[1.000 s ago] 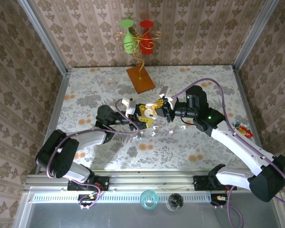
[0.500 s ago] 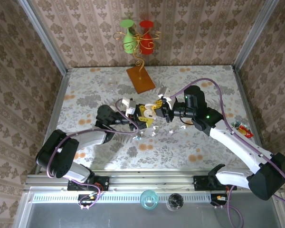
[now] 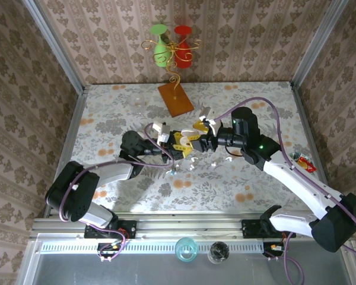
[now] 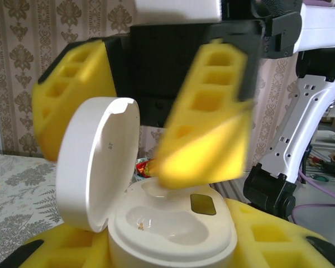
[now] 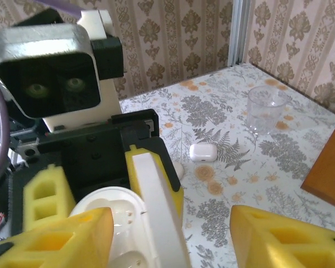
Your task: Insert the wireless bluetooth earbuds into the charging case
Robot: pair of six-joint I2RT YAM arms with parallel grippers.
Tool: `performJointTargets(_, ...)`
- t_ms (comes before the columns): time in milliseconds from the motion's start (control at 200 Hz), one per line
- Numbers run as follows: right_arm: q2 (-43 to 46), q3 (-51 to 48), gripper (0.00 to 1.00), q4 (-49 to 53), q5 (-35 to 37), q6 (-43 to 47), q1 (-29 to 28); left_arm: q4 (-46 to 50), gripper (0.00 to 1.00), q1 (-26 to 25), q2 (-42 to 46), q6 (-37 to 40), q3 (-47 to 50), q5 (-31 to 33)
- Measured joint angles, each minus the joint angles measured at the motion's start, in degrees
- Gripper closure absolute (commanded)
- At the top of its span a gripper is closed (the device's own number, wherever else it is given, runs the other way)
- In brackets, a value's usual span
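Jaws on R gripper (image 5: 173, 240) spread wider vs 0.5 s ago, over open case (image 4: 173, 229). L gripper (image 3: 174, 146) clamps case; lid prob. released, unconfirmed.

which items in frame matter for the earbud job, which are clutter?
Job: open charging case in left gripper; earbuds loose on the table; right gripper, open, above the case.
Clutter: clear cup; small closed white case; orange board; green and red glasses ornament; coloured wrappers.
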State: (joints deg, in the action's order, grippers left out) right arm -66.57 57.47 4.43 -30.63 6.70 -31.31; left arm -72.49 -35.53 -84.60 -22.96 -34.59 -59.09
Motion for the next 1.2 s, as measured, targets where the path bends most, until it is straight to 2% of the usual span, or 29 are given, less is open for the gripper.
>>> performJointTargets(210,5.20,-2.78,0.29,-3.45,-1.44,-4.55,1.68,0.00,0.61,1.51,-0.33,0.04,0.00,1.09)
performJointTargets(345,9.16,-7.43,0.28,-8.46,-0.68,-11.56,5.53,0.00,0.61,2.34,-0.33,0.94,0.17,1.99)
performJointTargets(470,10.78,-12.24,0.30,-11.80,3.17,-20.26,10.19,0.00,0.60,3.93,-0.31,1.81,1.07,2.64)
performJointTargets(575,10.62,-15.82,0.31,-11.98,9.11,-26.08,11.65,0.02,0.60,4.92,-0.28,2.64,2.12,3.45)
performJointTargets(825,3.54,-17.44,0.31,-7.56,17.16,-32.76,11.67,0.00,0.60,5.64,0.50,4.17,3.15,4.50)
performJointTargets(1200,-7.21,-18.56,0.31,0.17,20.63,-35.63,11.67,-0.02,0.59,6.03,0.72,6.16,4.11,5.95)
